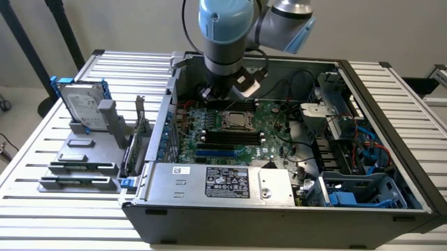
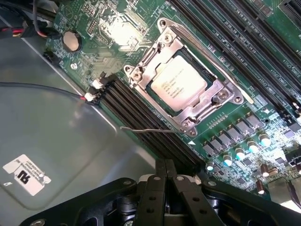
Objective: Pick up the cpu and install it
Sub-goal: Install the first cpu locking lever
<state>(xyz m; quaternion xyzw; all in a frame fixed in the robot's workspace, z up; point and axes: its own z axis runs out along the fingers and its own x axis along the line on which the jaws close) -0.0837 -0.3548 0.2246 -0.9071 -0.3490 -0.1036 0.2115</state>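
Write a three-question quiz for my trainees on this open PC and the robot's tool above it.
1. Fill in: the frame around the drive is coloured ____.
2. True or false: the tool holds the cpu.
3. Where does the cpu lie?
A in the tool
B on the drive
C in the socket

Key: 1 blue; 2 false; 3 C
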